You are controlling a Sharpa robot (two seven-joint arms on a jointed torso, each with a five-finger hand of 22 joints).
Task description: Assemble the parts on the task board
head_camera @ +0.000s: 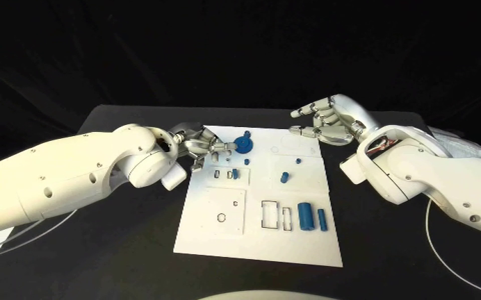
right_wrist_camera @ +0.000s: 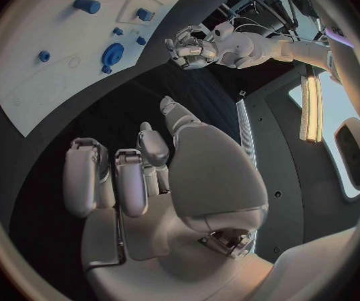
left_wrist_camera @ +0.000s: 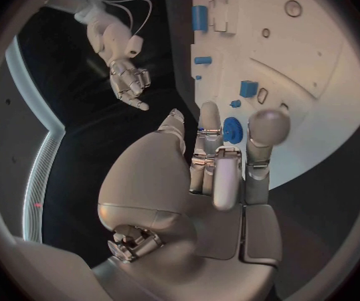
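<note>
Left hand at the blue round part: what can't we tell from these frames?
- Contact: in the head view the left hand reaches the blue round part, but its fingers hide any touch.
- Left wrist view: fingers cover part of the piece.

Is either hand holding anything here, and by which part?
Neither holds anything. The left hand hovers by the round blue part; the right hand is open, off the board.

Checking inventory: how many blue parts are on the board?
8: a round one and a small one by the left hand, four small ones mid-board, two cylinders toward the near edge; that hand may hide more.
</note>
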